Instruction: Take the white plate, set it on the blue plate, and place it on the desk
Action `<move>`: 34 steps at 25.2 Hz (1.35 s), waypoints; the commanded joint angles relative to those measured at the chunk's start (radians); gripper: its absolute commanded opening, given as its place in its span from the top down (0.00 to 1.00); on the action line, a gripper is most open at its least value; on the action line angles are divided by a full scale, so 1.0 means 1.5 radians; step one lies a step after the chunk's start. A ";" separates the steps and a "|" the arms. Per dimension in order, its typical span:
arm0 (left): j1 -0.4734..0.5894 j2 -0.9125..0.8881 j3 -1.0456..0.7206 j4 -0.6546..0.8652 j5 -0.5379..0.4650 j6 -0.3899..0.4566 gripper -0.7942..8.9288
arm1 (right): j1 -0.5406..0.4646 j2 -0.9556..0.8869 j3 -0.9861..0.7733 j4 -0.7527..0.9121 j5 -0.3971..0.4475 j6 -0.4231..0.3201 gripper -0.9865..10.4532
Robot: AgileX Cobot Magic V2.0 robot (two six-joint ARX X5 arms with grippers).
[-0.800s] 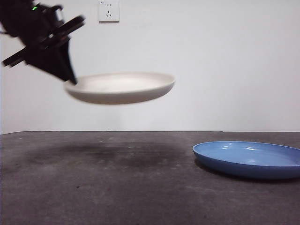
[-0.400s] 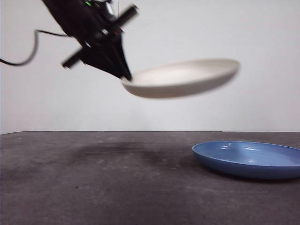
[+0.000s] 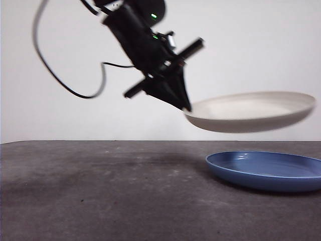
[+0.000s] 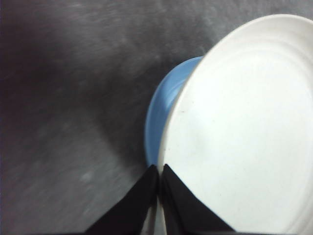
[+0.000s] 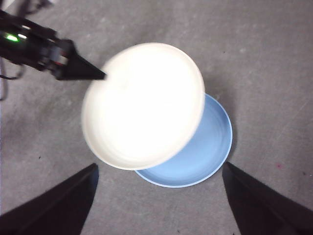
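Since before, white plate [image 3: 251, 111] moved above blue plate [image 3: 266, 170], air between rims; left gripper [image 4: 159, 169] clamps its edge; right gripper [image 5: 159, 169] spread wide.

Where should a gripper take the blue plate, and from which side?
By the low curved rim of the blue plate, pinched edge-on as the left gripper holds the white plate. Probably from the right gripper's side: its rim lies bare there, while the white plate hangs over the rest.
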 commanded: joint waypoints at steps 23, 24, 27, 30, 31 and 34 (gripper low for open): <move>-0.051 0.189 0.174 -0.062 -0.019 0.021 0.88 | 0.002 -0.017 0.014 -0.036 0.000 0.012 0.56; -0.054 0.189 0.174 -0.062 -0.019 0.021 0.82 | 0.002 -0.017 0.014 -0.039 0.000 0.012 0.56; -0.056 0.189 0.174 -0.068 -0.022 0.021 0.69 | 0.002 -0.020 0.014 -0.043 0.000 0.012 0.56; -0.058 0.189 0.176 -0.064 -0.021 0.021 0.69 | 0.002 -0.030 0.014 -0.045 0.000 0.012 0.56; -0.058 0.189 0.184 -0.074 -0.021 0.021 0.69 | 0.002 -0.034 0.014 -0.046 0.001 0.012 0.56; -0.057 0.189 0.226 -0.116 -0.021 0.037 0.69 | 0.002 -0.037 0.014 -0.051 0.001 0.012 0.56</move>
